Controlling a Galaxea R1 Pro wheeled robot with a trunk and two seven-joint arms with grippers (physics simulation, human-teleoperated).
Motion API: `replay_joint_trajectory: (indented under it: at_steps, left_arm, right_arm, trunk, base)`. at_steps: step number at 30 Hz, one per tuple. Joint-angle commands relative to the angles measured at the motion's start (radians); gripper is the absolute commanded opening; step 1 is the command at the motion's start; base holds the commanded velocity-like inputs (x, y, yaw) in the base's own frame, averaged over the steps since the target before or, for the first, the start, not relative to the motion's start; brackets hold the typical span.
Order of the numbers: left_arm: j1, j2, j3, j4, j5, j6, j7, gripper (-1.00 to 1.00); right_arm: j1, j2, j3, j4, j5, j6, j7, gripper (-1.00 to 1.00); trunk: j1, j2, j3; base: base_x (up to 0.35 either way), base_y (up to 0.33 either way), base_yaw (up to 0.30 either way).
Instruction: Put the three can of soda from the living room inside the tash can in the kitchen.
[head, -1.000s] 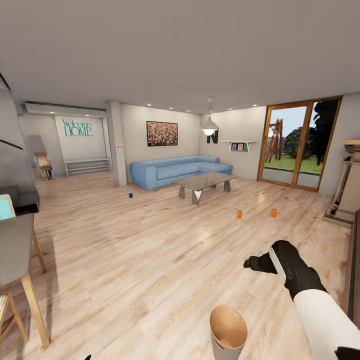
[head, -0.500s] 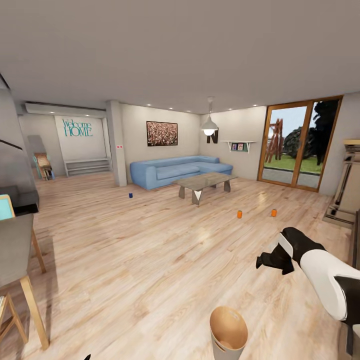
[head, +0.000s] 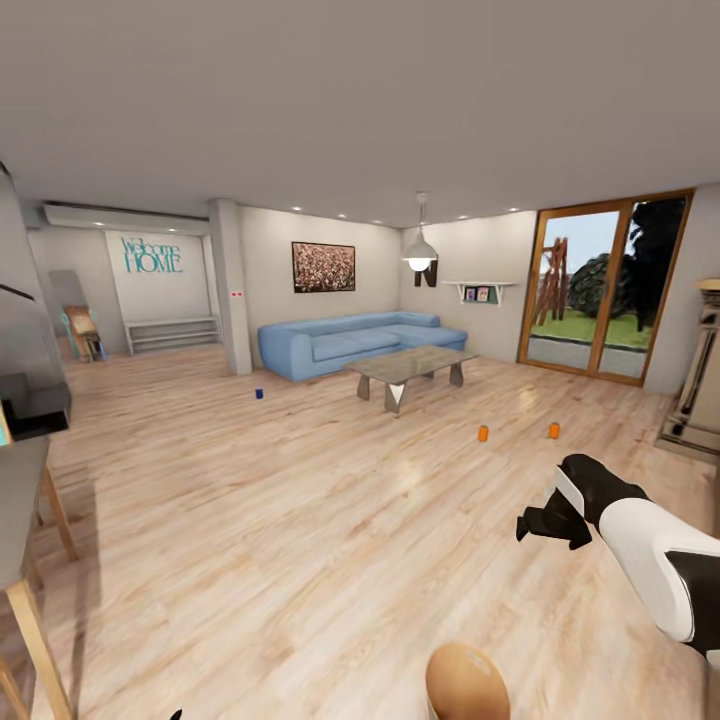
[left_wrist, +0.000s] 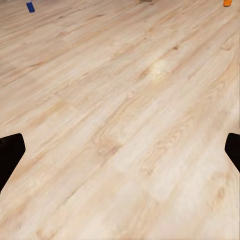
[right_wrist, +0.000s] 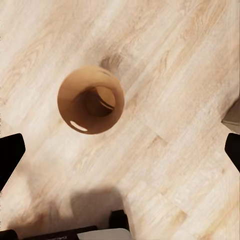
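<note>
The robot stands in the living room on the light wood floor (head: 250, 520). Three soda cans stand upright on that floor, far ahead of it. The two orange cans are on the right side: one orange can (head: 483, 433) is near the front of the grey low table (head: 410, 364), and the other orange can (head: 553, 430) stands a bit more to the right, toward the glass doors (head: 600, 295). The blue can (head: 259, 394) is off to the left, in front of the blue sofa (head: 350, 340) and near the white pillar (head: 231, 290). The trash bin (head: 465, 685) sits on the floor right below the robot, close to its body, and from above it looks empty inside (right_wrist: 91, 100). The right gripper (head: 540, 525) is held out in front, and its two fingers are spread wide with nothing between them. The left gripper's fingers (left_wrist: 10, 152) are also spread wide over bare floor, holding nothing. All the cans are too far to reach, so I think the robot must roll forward first. The orange cans lie ahead and to the right, so the right arm looks like the nearer one for them. The blue can is more on the left arm's side. Each can stands tall, so a grab from the side should fit.
</note>
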Motion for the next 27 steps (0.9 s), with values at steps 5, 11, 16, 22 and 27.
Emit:
replay_joint_trajectory:
  at_steps: [5,11,16,22,27]
  left_arm:
    - [0.0,0.0,0.001,0.0,0.0,-0.002,0.0,1.0]
    - [0.0,0.0,0.003,-0.002,0.0,-0.009,0.001,1.0]
    - [0.0,0.0,0.005,-0.007,0.0,-0.008,0.002,1.0]
    - [0.0,-0.002,0.007,-0.007,0.001,0.001,0.002,1.0]
    - [0.0,-0.003,0.007,-0.006,0.001,0.004,0.002,1.0]
  right_arm:
    - [0.001,0.0,0.001,0.0,0.0,-0.002,0.0,1.0]
    - [0.001,0.001,0.002,0.0,0.0,-0.003,0.0,1.0]
    - [0.001,0.0,0.002,0.0,0.001,-0.003,0.001,1.0]
    - [0.001,-0.002,0.003,0.0,0.002,-0.003,0.002,1.0]
    - [0.002,-0.002,0.003,0.0,0.002,-0.008,0.003,1.0]
  trunk:
    - [0.0,0.0,0.0]
    - [0.0,0.0,0.0]
    - [0.008,-0.014,-0.006]
    - [0.031,-0.056,-0.025]
    - [0.05,-0.091,-0.041]
  base:
    - [0.297,0.054,0.0]
    - [0.109,0.027,0.0]
    - [0.015,0.004,0.0]
    - [0.004,0.001,0.0]
    - [0.001,0.0,0.0]
